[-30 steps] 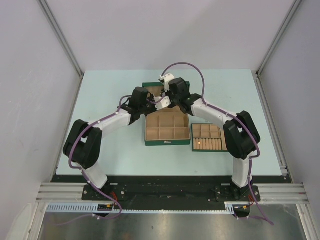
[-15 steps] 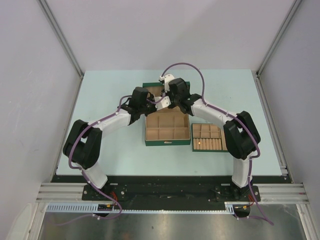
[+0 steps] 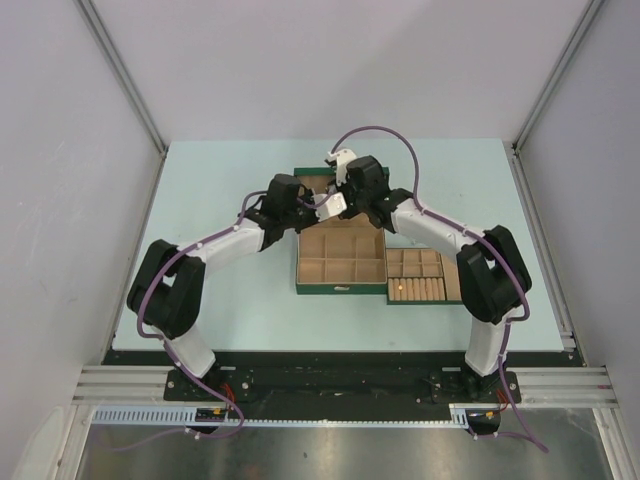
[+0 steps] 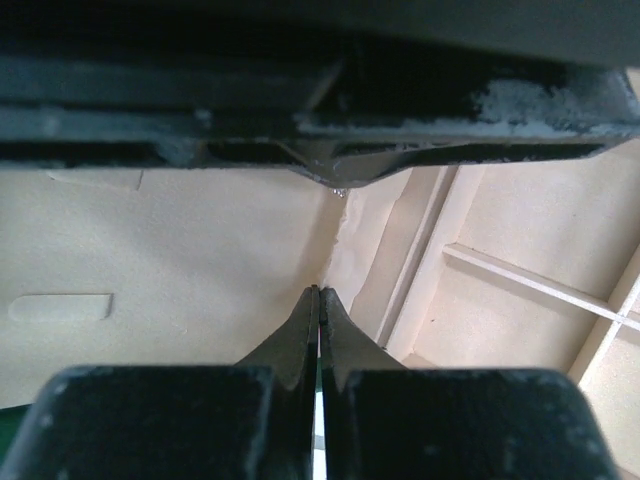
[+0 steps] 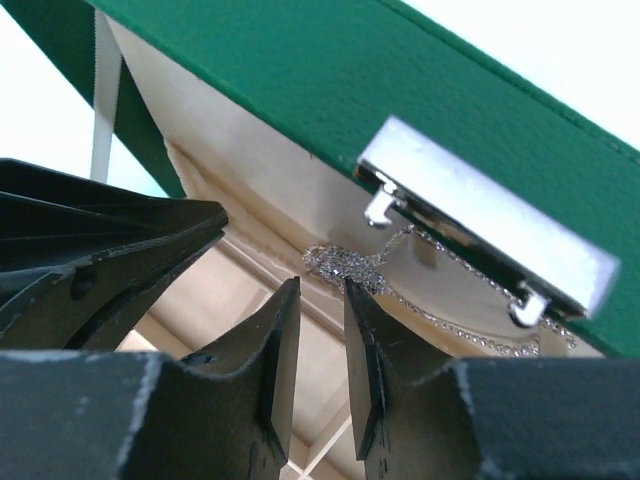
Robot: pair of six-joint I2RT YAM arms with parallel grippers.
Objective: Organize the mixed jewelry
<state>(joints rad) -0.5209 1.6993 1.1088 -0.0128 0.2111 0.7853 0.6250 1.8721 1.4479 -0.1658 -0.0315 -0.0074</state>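
The long fine chain necklace (image 5: pixel 470 330) lies against the tan lining inside the raised lid (image 5: pixel 400 90) of the green box (image 3: pixel 340 290), its sparkling cluster (image 5: pixel 345 262) bunched at the lid's hinge fold. My right gripper (image 5: pixel 320 287) is open by a narrow gap, its tips at the cluster's lower edge. My left gripper (image 4: pixel 319 291) is shut, its tip against the tan lining at the fold, with nothing visible between the fingers. Both grippers meet over the box's back edge in the top view (image 3: pixel 330 203). The smaller silvery loop is out of view.
The box's tan compartments (image 3: pixel 340 256) look empty. The flat green tray with tan ring rolls (image 3: pixel 425 278) sits against the box's right side. A silver clasp (image 5: pixel 490 215) sticks out from the lid's edge. My left fingers (image 5: pixel 110 240) reach in beside the right gripper.
The green box has slid a little right, up against the tray. Both grippers and the right arm shifted right with it.
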